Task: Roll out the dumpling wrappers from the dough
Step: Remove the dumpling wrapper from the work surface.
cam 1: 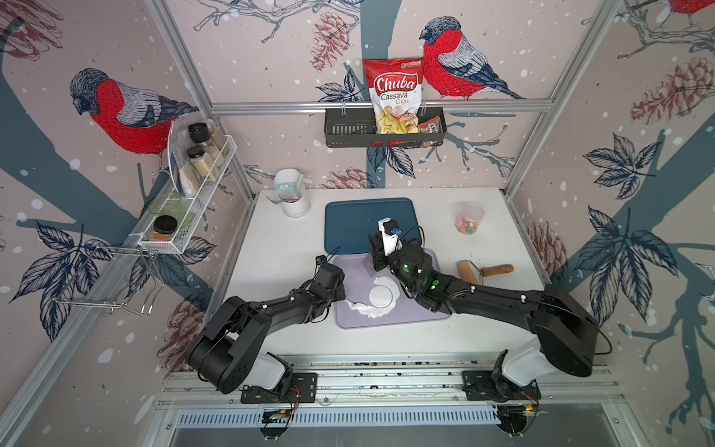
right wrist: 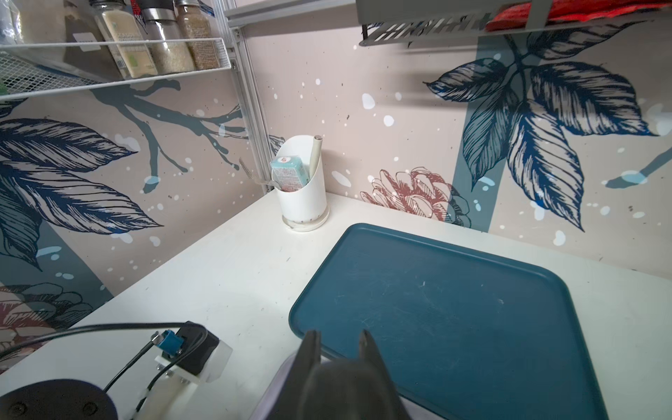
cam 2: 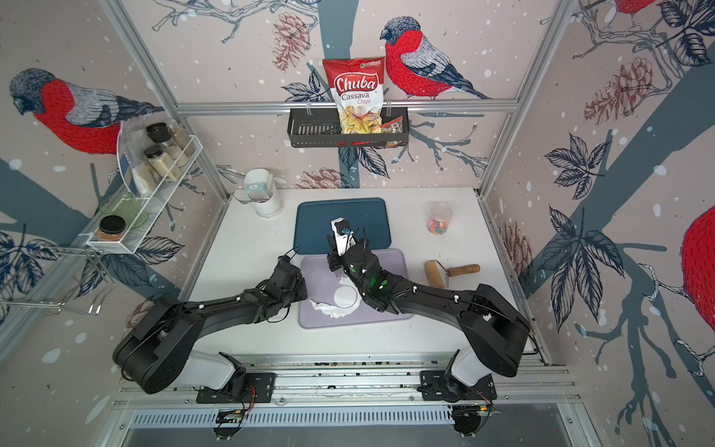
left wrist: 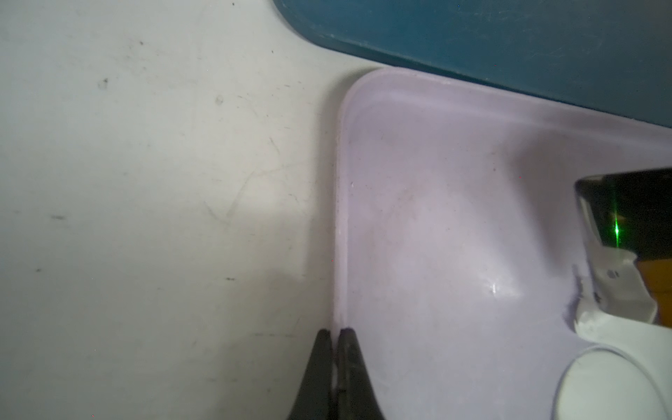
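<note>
in both top views the dumpling wrapper (cam 1: pixel 381 296) lies flat mid lilac tray (cam 1: pixel 410 318), toward the counter's (cam 1: pixel 278 271) near edge. ragged dough (cam 1: pixel 365 310) curls round most of it. my left pincer (cam 1: pixel 342 293) sits at the tray's left edge. my right pincer (cam 1: pixel 373 258) hangs over its far edge at the metal ring cutter (cam 1: pixel 369 267). left wrist: my jaws are pinched tight on the tray's rim. right wrist: jaws a little apart before the blue tray (right wrist: pixel 454 309), seemingly clamping the cutter. the disc looks thin, soft, light and likely sticky. i'd peel it low from its left side, where no scrap clings.
</note>
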